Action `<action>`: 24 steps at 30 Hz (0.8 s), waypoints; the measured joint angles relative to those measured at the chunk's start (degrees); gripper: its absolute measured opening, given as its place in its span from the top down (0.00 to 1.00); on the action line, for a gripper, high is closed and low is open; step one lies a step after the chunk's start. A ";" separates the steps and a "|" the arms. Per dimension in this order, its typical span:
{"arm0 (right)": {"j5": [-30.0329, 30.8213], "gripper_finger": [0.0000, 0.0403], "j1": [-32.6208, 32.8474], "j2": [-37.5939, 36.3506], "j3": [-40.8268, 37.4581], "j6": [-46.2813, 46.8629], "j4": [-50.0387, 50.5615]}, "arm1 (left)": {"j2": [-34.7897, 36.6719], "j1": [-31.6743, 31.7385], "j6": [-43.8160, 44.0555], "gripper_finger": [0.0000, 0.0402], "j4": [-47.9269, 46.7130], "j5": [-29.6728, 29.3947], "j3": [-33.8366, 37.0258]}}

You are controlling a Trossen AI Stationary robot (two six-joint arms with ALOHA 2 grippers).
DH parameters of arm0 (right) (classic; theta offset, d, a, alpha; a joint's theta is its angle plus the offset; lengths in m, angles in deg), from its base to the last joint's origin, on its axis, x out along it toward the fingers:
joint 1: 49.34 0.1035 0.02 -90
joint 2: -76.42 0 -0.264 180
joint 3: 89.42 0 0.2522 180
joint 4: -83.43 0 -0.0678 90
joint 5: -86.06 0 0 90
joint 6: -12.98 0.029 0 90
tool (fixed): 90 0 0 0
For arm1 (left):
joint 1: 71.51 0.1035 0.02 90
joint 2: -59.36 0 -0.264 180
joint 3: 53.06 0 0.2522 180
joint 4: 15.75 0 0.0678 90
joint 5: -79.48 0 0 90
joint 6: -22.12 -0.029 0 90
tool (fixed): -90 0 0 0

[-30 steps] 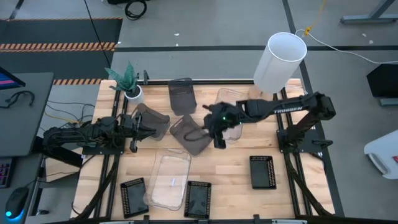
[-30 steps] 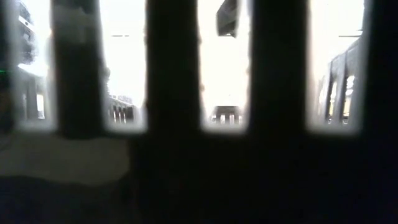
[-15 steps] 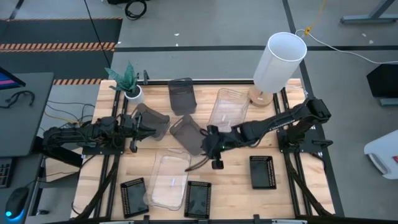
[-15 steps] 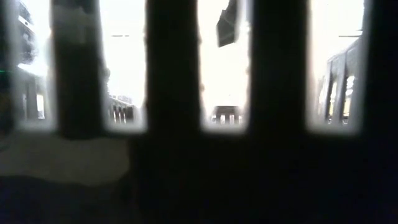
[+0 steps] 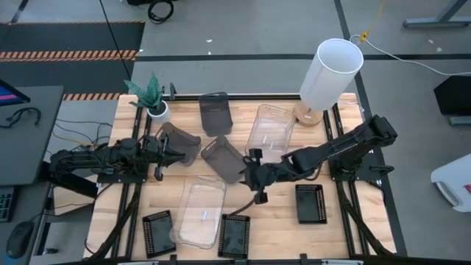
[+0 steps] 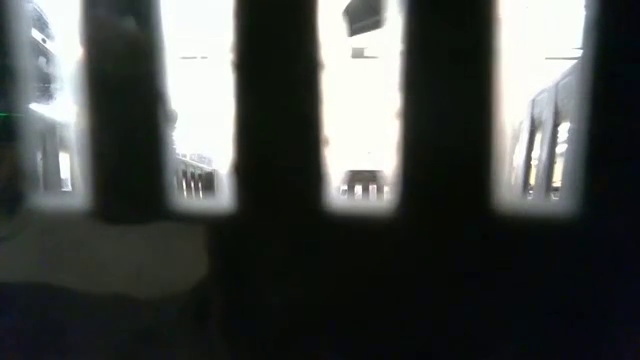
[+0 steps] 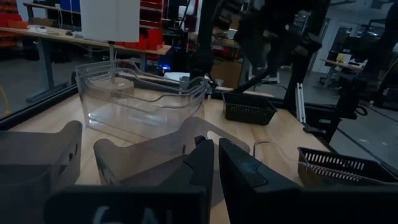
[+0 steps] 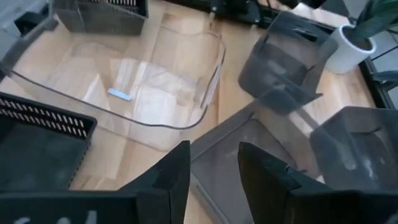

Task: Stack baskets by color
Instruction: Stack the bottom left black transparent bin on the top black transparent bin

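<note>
Three smoky grey baskets lie at the table's far left: one at the far edge (image 5: 215, 112), one in the middle (image 5: 224, 158), one (image 5: 180, 143) in front of my left gripper (image 5: 159, 151). That gripper is shut and level, its fingertips (image 7: 214, 163) over the basket. My right gripper (image 5: 246, 177) hangs open over the middle grey basket's near corner (image 8: 214, 152), slanting down toward the table's left. Clear baskets rest flat at the far middle (image 5: 270, 129) and the near left (image 5: 201, 213). Three black perforated baskets (image 5: 158, 232) (image 5: 234, 235) (image 5: 310, 202) sit along the near edge.
A tall white cylinder (image 5: 331, 72) stands at the far right and a small potted plant (image 5: 151, 96) at the far left corner. Bare wood shows between the right arm and the near edge. Dark bars close to the lens block the low view.
My right gripper has swung from over the far clear basket toward the table's near edge and a little down, rolling as it went, and now hangs over the middle grey basket's near corner. No basket has moved.
</note>
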 joint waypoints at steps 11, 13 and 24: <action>-0.14 0.69 -0.73 -17.69 -17.63 0.64 -11.40 | -0.02 0.00 -4.66 0.93 1.19 -0.20 0.00; -0.13 0.69 -1.20 -22.10 -21.89 1.27 -14.73 | 0.00 0.00 -0.94 0.93 2.58 -0.22 0.00; -0.63 0.69 -3.34 -42.21 -37.52 0.62 -20.72 | -0.98 0.02 22.56 0.97 6.93 -7.06 -1.12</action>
